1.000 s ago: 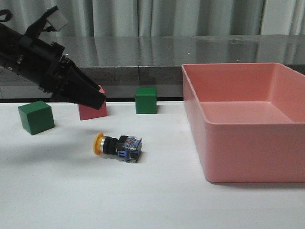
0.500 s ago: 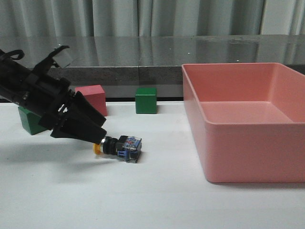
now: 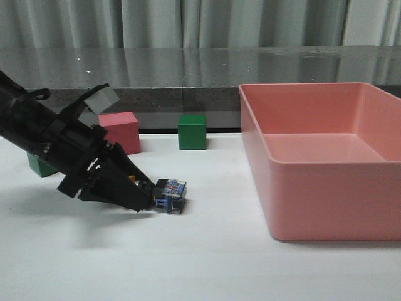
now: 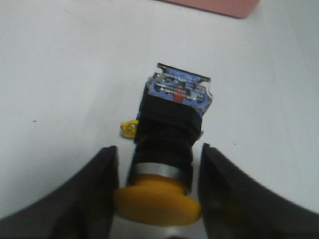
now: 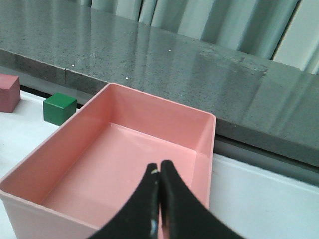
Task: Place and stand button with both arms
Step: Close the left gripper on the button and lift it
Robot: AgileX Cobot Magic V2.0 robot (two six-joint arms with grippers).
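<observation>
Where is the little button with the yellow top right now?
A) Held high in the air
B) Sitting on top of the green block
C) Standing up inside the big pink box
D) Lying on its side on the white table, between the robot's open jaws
D: the small push-button with the yellow cap and black body lies sideways on the white table, with the left gripper open, one jaw on each side of the cap.

Black bulky left arm with tapered pincer, white block.
</observation>
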